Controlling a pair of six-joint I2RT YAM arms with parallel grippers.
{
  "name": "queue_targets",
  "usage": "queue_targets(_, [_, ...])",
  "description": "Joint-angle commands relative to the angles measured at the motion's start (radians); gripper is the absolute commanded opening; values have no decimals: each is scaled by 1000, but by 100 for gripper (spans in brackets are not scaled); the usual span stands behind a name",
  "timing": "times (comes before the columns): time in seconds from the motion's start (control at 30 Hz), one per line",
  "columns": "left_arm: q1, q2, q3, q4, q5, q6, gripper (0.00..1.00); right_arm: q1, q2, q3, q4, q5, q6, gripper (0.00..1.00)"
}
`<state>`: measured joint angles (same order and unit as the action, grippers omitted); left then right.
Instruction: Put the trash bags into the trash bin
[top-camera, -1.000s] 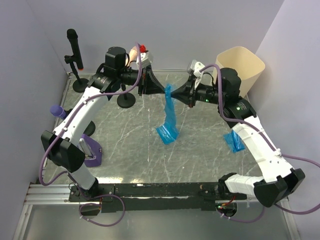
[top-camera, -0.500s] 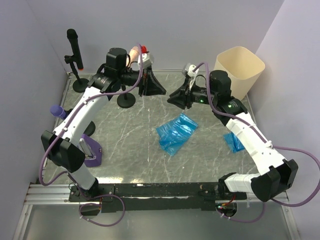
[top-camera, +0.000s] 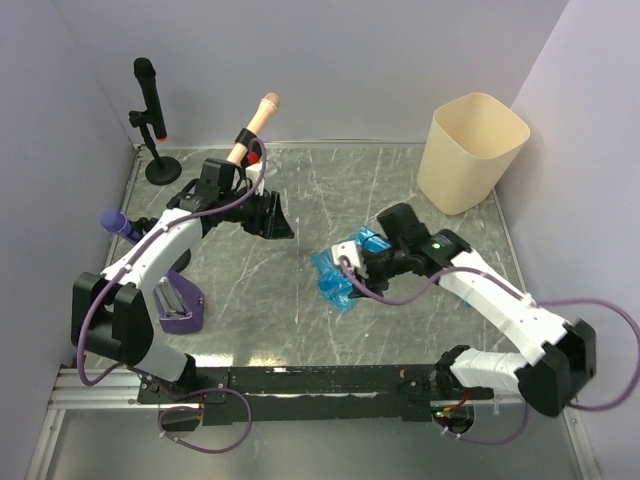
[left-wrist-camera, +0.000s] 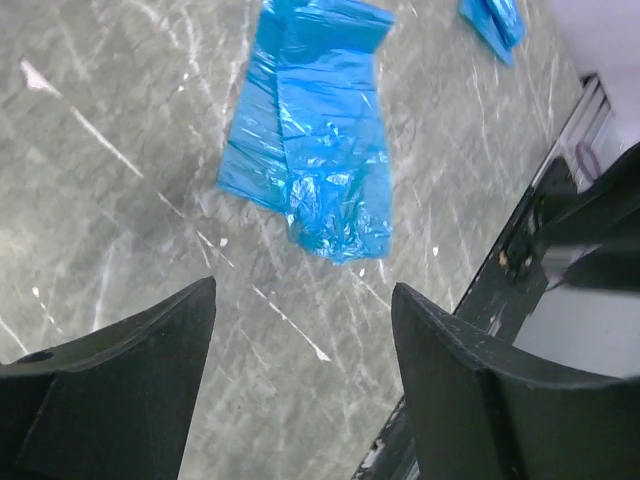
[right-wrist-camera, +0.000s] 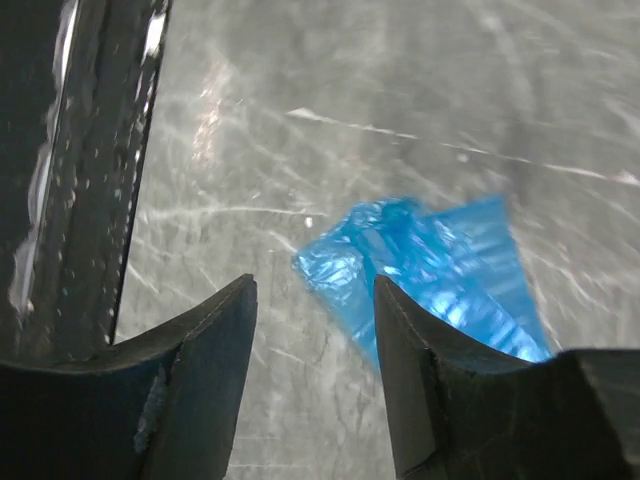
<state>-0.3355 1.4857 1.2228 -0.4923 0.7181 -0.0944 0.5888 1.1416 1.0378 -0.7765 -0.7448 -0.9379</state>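
and they've both let go! the blue trash bag (top-camera: 340, 278) has dropped flat onto the table (top-camera: 290, 320), so it needs a fresh pick-up. the right gripper (right-wrist-camera: 312, 335) has swung down, jaws parted and empty, the bag's crumpled end just ahead. the left gripper (left-wrist-camera: 300, 340) gapes wide, well back. the trash bin (top-camera: 470, 150) stands far right, well apart.

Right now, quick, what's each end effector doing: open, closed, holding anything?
Left end effector: open, holding nothing.
Right end effector: open, holding nothing, right by a blue trash bag.
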Motion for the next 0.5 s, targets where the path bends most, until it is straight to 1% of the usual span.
queue_targets(0.0, [10, -39, 9, 106, -32, -140, 74, 32, 166, 42, -72, 2, -254, 54])
queue_targets(0.07, [12, -65, -6, 123, -51, -149, 74, 34, 272, 83, -112, 25, -341, 50])
queue_targets(0.1, [13, -82, -17, 129, -60, -146, 73, 34, 318, 97, -113, 39, -358, 49])
queue_targets(0.2, [18, -136, -49, 133, -92, -140, 74, 36, 426, 126, -106, 64, -410, 48])
queue_targets(0.33, [33, -186, -92, 130, -103, -139, 74, 43, 521, 162, -96, 90, -466, 46])
queue_targets(0.47, [50, -215, -117, 130, -103, -139, 74, 48, 590, 197, -81, 99, -486, 48])
